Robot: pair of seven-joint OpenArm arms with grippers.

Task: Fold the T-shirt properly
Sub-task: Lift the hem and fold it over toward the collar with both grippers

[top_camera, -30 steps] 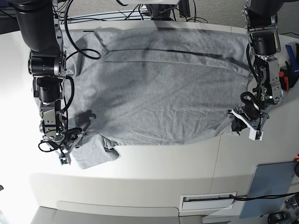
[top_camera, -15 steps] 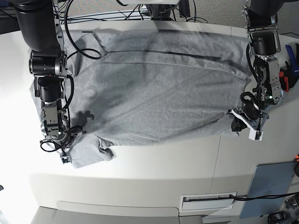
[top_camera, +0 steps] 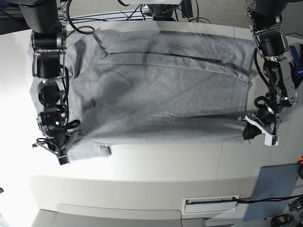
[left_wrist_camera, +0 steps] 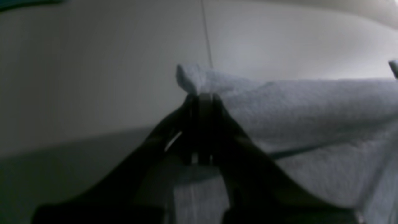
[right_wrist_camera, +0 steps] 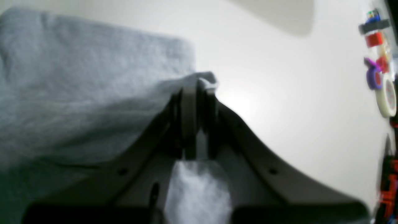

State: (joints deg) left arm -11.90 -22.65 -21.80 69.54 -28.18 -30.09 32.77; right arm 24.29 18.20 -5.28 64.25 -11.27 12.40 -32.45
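Observation:
The heather-grey T-shirt (top_camera: 161, 90) lies spread wide across the white table (top_camera: 156, 175), plain side up, its near edge pulled almost straight. My left gripper (top_camera: 251, 128), on the base view's right, is shut on the shirt's near right corner. The left wrist view shows the jaws (left_wrist_camera: 200, 93) closed on a fold of grey cloth (left_wrist_camera: 311, 105). My right gripper (top_camera: 60, 150), on the base view's left, is shut on the shirt's near left corner. In the right wrist view (right_wrist_camera: 197, 88) it pinches the cloth edge (right_wrist_camera: 77, 77). A sleeve flap (top_camera: 90, 150) lies beside it.
Black cables (top_camera: 80, 23) run along the table's back edge. A blue-grey panel (top_camera: 274, 189) and a white slotted plate (top_camera: 210, 204) lie at the front right. Tape rolls and coloured bits (right_wrist_camera: 384, 93) sit at the right wrist view's right edge. Tools (top_camera: 297, 61) lie at the far right.
Both grippers have risen, each holding its corner. The shirt's near edge is now tauter and straighter, and the wrinkles across the middle have flattened.

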